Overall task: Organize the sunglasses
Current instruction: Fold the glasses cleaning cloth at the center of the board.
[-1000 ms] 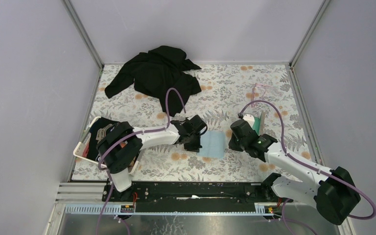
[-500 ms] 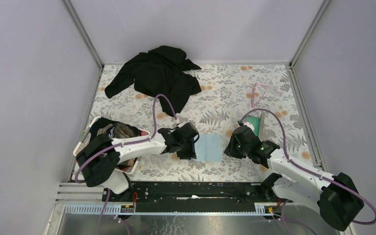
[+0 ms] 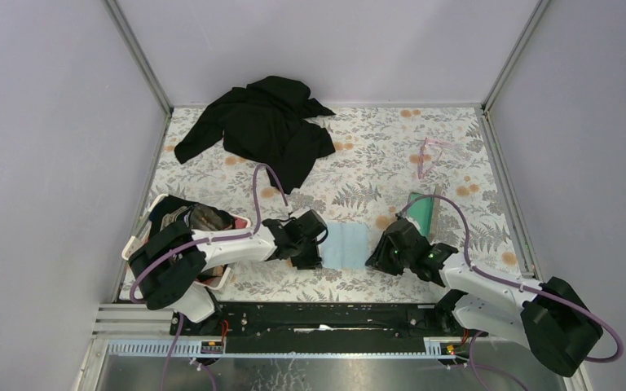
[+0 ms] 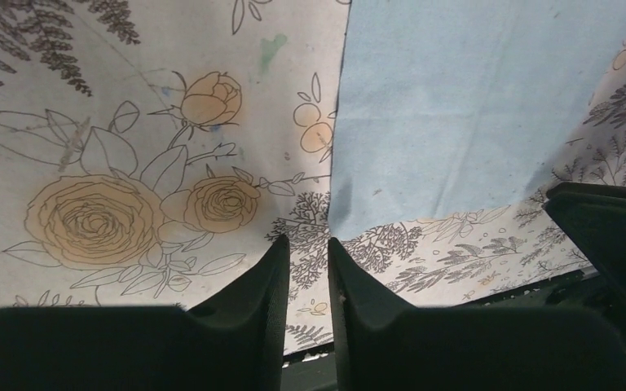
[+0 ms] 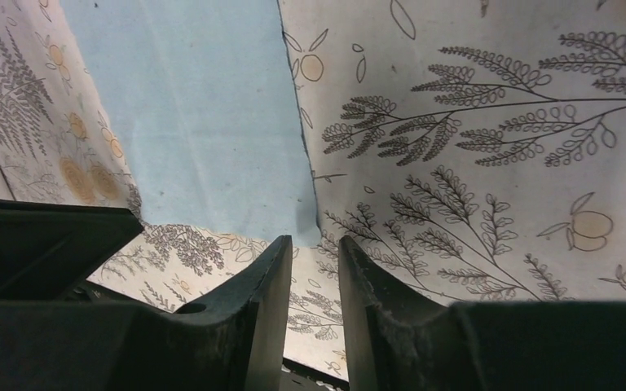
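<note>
The sunglasses [image 3: 434, 153], thin and pink, lie at the back right of the floral table, far from both grippers. The grey-brown case [image 3: 422, 210] with green lining lies just behind my right arm. A light blue cloth [image 3: 345, 244] lies flat between the grippers. My left gripper [image 3: 316, 261] is at the cloth's near left corner [image 4: 342, 220], its jaws a narrow gap apart and empty [image 4: 308, 240]. My right gripper [image 3: 373, 262] is at the near right corner [image 5: 306, 224], also narrowly apart and empty [image 5: 314, 238]. The sunglasses are out of both wrist views.
A black garment [image 3: 261, 126] lies crumpled at the back left. A white basket [image 3: 134, 244] with dark items stands at the near left, beside my left arm. The black rail of the near table edge [image 3: 318, 314] runs just below both grippers.
Both grippers have moved toward the near edge, from beside the cloth's middle to its near corners. The cloth has shifted slightly left and nearer. The case is more uncovered behind the right arm.
</note>
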Action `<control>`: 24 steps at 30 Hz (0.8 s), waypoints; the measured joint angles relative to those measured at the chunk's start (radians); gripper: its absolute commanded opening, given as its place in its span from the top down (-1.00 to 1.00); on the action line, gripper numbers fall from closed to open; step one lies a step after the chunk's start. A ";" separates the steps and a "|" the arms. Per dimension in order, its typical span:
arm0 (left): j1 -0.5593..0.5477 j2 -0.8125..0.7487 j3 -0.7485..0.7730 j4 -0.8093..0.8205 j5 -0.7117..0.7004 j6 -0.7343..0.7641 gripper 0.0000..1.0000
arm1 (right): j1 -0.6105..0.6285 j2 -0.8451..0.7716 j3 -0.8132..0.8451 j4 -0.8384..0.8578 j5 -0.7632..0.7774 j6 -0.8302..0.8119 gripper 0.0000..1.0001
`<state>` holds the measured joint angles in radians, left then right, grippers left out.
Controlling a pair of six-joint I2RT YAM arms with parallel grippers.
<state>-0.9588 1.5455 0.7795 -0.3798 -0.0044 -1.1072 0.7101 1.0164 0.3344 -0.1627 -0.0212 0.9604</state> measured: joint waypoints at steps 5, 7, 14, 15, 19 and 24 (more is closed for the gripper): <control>0.000 0.012 0.000 0.028 0.007 -0.002 0.54 | 0.005 0.022 -0.007 0.050 -0.001 0.023 0.29; 0.000 0.017 0.000 0.038 0.009 -0.003 0.61 | 0.006 0.033 -0.007 0.067 -0.003 0.027 0.31; 0.000 0.039 0.007 0.065 0.039 -0.002 0.85 | 0.006 0.070 -0.007 0.117 -0.018 0.032 0.51; 0.000 0.039 0.007 0.067 0.042 -0.002 0.90 | 0.006 0.071 -0.007 0.116 -0.018 0.032 0.57; 0.000 0.042 0.007 0.069 0.048 -0.001 1.00 | 0.007 0.071 -0.007 0.102 -0.018 0.031 0.88; 0.000 0.043 0.007 0.071 0.050 -0.001 1.00 | 0.008 0.068 -0.008 0.088 -0.018 0.030 1.00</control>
<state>-0.9588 1.5890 0.7864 -0.3092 0.0452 -1.1080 0.7185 1.0847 0.3267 -0.0750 -0.0391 0.9901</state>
